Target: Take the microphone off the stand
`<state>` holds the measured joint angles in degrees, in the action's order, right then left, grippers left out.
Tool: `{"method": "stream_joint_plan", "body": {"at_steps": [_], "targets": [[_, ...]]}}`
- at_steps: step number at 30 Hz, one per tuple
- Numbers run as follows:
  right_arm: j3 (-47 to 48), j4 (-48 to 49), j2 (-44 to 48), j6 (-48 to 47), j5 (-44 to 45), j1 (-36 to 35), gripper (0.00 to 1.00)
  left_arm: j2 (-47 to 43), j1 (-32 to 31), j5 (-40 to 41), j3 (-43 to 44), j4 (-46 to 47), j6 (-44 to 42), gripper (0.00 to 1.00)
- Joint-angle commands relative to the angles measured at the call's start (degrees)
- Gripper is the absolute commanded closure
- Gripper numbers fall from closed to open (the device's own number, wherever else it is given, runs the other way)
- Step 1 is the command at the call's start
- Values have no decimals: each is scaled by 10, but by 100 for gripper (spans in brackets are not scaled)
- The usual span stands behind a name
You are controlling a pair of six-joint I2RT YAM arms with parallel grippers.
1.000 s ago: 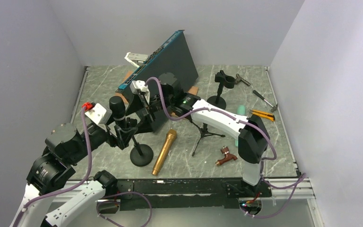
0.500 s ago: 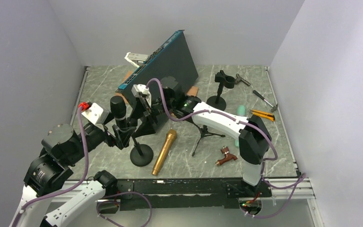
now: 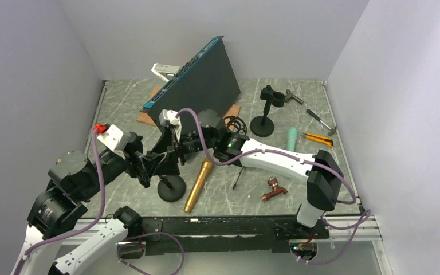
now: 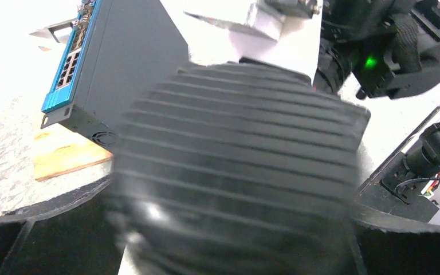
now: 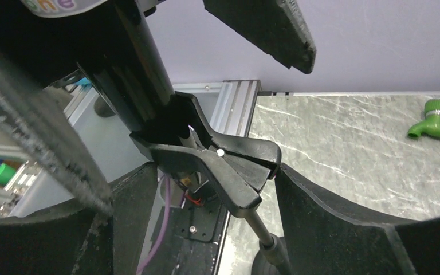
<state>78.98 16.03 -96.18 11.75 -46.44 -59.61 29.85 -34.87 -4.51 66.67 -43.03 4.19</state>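
Starting on the left, the left gripper (image 3: 150, 166) has its fingers open around the black microphone (image 4: 235, 172). From the left wrist camera, the ribbed head of the microphone fills the view and looks blurry. The microphone leans over. Its handle sits in the clip (image 5: 217, 160) at the top of the stand (image 3: 172, 188), so it is not out yet. The round foot of the stand rests on the surface (image 3: 229, 203). Next comes the right gripper (image 5: 195, 126). Its fingers are wide apart, one on each side of the clip, and they do not seem to touch it. Just to the right of the stand lies a gold microphone (image 3: 199, 184).

What could go wrong? Nothing is holding the stand down. If the left arm pulls sideways while the clip is tight on the handle, I think the whole stand could tip and fall onto the gold microphone. The right fingers should close on the clip first. If they close too high, they could pinch the handle and trap it.
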Motion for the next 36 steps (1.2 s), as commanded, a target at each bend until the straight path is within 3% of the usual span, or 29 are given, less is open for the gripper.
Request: {"method": "stream_joint_plan", "body": {"at_steps": [1,13,19,27,32,36], "targets": [[-20,25,26,19,130,-21,25,3,-2,1,11,9,13,10],[-70,18,76,40,298,-39,40,6,-2,22,-14,33,-1,16],[-99,27,98,42,308,-51,40,14,-1,37,-9,43,-14,19],[-90,-22,117,-54,256,-44,16,19,-1,27,-4,42,-13,36],[-76,-24,107,-97,161,-16,3,23,-2,38,-3,39,-18,61],[-80,19,93,-112,52,19,0,27,-1,38,1,35,-21,73]]}}
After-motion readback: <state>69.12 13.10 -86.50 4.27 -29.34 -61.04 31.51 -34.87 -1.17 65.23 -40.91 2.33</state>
